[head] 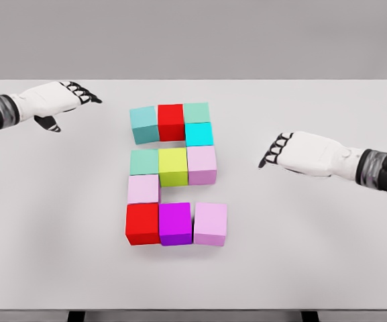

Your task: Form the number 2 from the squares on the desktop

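Eleven cubes (pixel 174 176) packed at the centre of the white table (pixel 314 268), forming a digit 2. Top row: teal cube (pixel 143 124), red cube (pixel 171 121), pale green cube (pixel 197 112), with a cyan cube (pixel 199 133) just beneath the last. Middle row green, yellow, pink; lone pink below at left; bottom row red, purple, pink. Left hand (pixel 53 100) at upper left, fingers loosely extended, holding nothing. Right hand (pixel 300 151) at middle right, fingers relaxed, empty, well apart from the cubes.

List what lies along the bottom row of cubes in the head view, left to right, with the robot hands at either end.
Left robot hand → red cube → purple cube → pink cube → right robot hand.
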